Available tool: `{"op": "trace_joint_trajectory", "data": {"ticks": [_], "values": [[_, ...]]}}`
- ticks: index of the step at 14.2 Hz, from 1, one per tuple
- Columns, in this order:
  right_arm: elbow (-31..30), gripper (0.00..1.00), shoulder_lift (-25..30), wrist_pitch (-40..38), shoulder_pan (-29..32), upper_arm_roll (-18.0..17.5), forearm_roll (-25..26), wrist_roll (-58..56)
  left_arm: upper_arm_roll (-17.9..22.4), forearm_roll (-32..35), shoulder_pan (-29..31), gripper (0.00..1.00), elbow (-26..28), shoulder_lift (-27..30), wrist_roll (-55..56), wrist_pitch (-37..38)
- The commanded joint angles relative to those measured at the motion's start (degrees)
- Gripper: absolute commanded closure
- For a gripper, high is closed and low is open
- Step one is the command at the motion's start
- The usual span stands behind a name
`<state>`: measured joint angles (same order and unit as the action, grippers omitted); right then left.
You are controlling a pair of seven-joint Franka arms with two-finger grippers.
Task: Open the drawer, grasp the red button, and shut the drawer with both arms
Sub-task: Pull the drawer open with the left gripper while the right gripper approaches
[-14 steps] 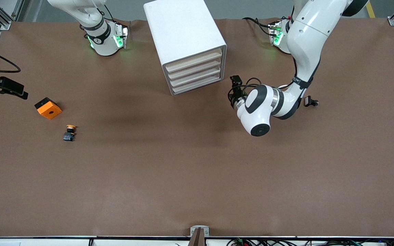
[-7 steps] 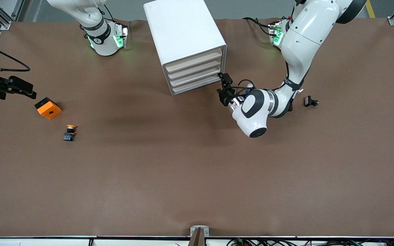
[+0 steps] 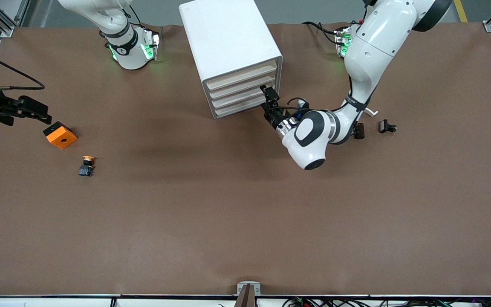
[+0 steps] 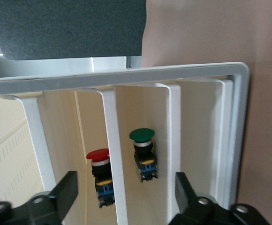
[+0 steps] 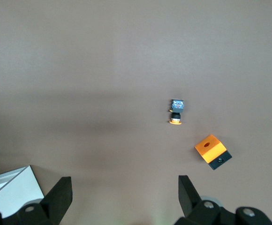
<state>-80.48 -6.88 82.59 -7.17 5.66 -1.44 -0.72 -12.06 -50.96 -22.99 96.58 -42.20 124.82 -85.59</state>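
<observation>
Task barely begun: all drawers closed, red button (image 4: 98, 159) inside the cabinet (image 3: 228, 47). Left gripper (image 3: 268, 99), released, at the drawer (image 3: 245, 103) front; right gripper (image 3: 36, 111), released, moves over the bench (image 3: 245, 213)

Glossy white plastic cabinet (image 3: 228, 38) on a matt brown table (image 3: 245, 213).

Brown table (image 3: 228, 221); grey floor (image 3: 313, 10), perhaps concrete, above it.

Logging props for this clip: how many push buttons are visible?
3. A red-capped button and a green-capped button sit inside the cabinet, in neighbouring drawers; a yellow-orange-capped button lies on the table beside the orange cube. Others may be hidden.
</observation>
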Motion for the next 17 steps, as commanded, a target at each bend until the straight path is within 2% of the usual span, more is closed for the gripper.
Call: {"op": "trace_joint_trajectory", "data": {"ticks": [1,6,8,10,12,15,17], "values": [[1.3,0.00,-1.5,0.3,-2.5,0.2,0.3,0.9,0.0,-2.4,-2.0,0.24,-1.5,-1.1,1.4,1.3],[1.2,0.00,-2.6,1.7,-4.3,0.2,-0.3,0.8,0.0,-3.8,-4.4,0.44,-1.5,-1.6,1.5,1.3],[1.0,0.00,-2.9,1.6,-5.3,0.2,-0.5,1.1,0.0,-3.9,-4.4,0.58,-1.6,-2.3,1.4,1.3],[0.9,0.00,-3.7,1.3,-7.2,0.2,-0.5,1.8,0.0,-3.9,-5.3,0.61,-1.6,-2.4,1.3,1.3],[0.8,0.00,-4.1,1.3,-9.5,0.2,-0.5,8.8,0.0,-4.0,-5.6,0.75,-1.6,-2.4,1.2,1.3],[0.8,0.00,-4.2,1.6,-14.4,0.2,-0.4,18.1,0.0,-4.0,-6.0,0.85,-1.6,-3.0,1.2,1.3],[0.8,0.00,-4.5,2.1,-17.2,0.2,-0.6,24.4,0.0,-3.9,-5.8,1.00,-1.7,-3.0,1.2,1.3]]}}
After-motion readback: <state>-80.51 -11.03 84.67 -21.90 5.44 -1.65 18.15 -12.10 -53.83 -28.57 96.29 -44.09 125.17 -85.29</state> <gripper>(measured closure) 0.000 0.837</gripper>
